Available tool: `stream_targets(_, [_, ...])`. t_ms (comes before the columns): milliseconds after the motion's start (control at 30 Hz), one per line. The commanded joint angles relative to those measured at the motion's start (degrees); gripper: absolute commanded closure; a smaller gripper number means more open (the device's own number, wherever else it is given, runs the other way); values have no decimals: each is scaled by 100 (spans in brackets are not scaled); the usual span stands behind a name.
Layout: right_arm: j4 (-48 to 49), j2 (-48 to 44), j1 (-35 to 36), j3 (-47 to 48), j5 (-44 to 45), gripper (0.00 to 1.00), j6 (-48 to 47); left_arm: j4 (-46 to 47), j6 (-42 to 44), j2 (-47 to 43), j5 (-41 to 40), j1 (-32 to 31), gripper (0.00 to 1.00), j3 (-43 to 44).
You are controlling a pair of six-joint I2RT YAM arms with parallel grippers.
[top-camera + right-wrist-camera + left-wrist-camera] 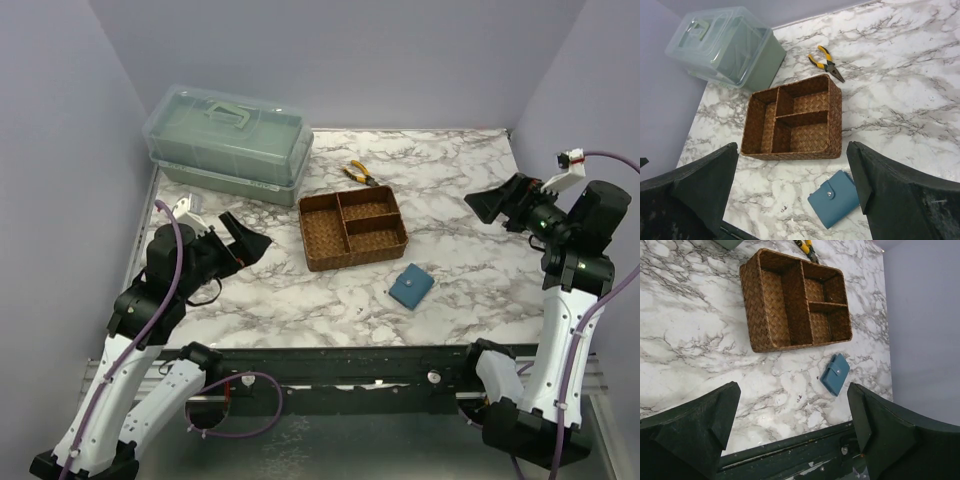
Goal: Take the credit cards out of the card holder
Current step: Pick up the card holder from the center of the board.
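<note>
The card holder (411, 286) is a small teal-blue wallet lying flat and snapped closed on the marble table, just in front of the woven tray. It also shows in the left wrist view as the card holder (835, 374) and in the right wrist view as the card holder (835, 198). The credit cards are hidden. My left gripper (246, 241) hovers open at the left of the table, far from the wallet. My right gripper (494, 205) hangs open at the right, also apart from it. Both hold nothing.
A brown woven three-compartment tray (352, 229) stands mid-table, its compartments bare. Yellow-handled pliers (360, 174) lie behind it. A clear lidded plastic box (228, 142) sits at the back left. Walls close in on three sides; a dark rail (350, 365) runs along the near edge.
</note>
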Motion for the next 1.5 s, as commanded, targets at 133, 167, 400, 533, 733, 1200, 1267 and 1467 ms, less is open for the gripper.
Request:
stream_targets(133, [-98, 207, 13, -58, -106, 0, -365, 275, -499, -42, 433, -6, 1, -313])
stream_targets(167, [-132, 228, 13, -63, -177, 0, -451, 303, -536, -50, 474, -10, 1, -353])
stream_targets(400, [-839, 585, 7, -85, -1254, 0, -2080, 411, -561, 23, 960, -11, 1, -504])
stream_targets(533, [-1809, 970, 11, -33, -2074, 0, -3548, 492, -606, 399, 1623, -12, 1, -600])
stream_targets(733, [-2933, 1313, 40, -160, -2081, 0, -5691, 726, -671, 692, 1890, -327, 1, -756])
stream_targets(1200, [-3071, 1831, 689, -1724, -1356, 0, -10058, 1867, -1438, 983, 1375, -1564, 1, -1672])
stream_targets(1267, [-2695, 1934, 753, -1939, -1239, 0, -10195, 2019, -1590, 952, 1310, -1659, 1, -1822])
stream_targets(1467, [-1329, 2700, 1431, -1948, -532, 0, -8176, 2919, -2080, 1257, 583, -2587, 1, -2249])
